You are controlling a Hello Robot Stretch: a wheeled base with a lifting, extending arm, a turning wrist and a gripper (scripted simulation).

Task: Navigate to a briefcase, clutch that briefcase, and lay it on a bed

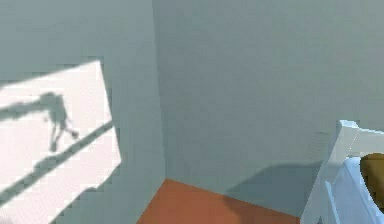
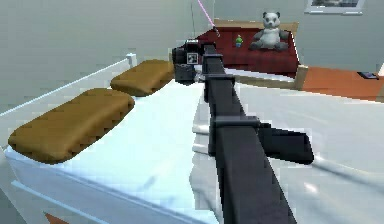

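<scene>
1. At a room corner, forward view: two flat grey-blue walls (image 1: pixel 230 90) meet in a vertical seam. A bright, skewed rectangular light patch (image 1: pixel 60 125) lies on the left one.
2. Bottom of the same view: a wedge of smooth red-brown floor (image 1: pixel 200 205).
3. Right edge: a white, squared-off corner post of the bed (image 1: pixel 335 165), with a rounded brown pillow (image 1: pixel 375 170) just inside it.
4. Arm side view: the bed (image 2: pixel 150 135) runs across the view. It has a white sheet, lightly creased, and a boxy white frame along the left side.
5. Two flat, quilted, tan-brown pads with rounded corners lie along that left side, close to each other: the near pillow (image 2: pixel 70 122) and the far pillow (image 2: pixel 143 76).
6. The arm (image 2: pixel 235 130), a dark matte square bar, reaches out over the sheet, with a blocky dark lump on its right flank.
7. The claw (image 2: pixel 178 58) sits at the arm's far end, over the far part of the bed, beside the far pillow. Bedding and furniture are behind it, so I can't tell if it's grasping anything or released.
8. Briefcase: can't pick its shape out near the claw, so location unknown.
9. Past the bed: a dark red piece of furniture (image 2: pixel 262 62) with a tan rim. On it are a black-and-white plush bear (image 2: pixel 268 30) and a small green thing (image 2: pixel 239 41).
10. Right side: orange floor (image 2: pixel 340 80). Top right: the lower edge of a framed picture (image 2: pixel 335 5) on the wall.
</scene>
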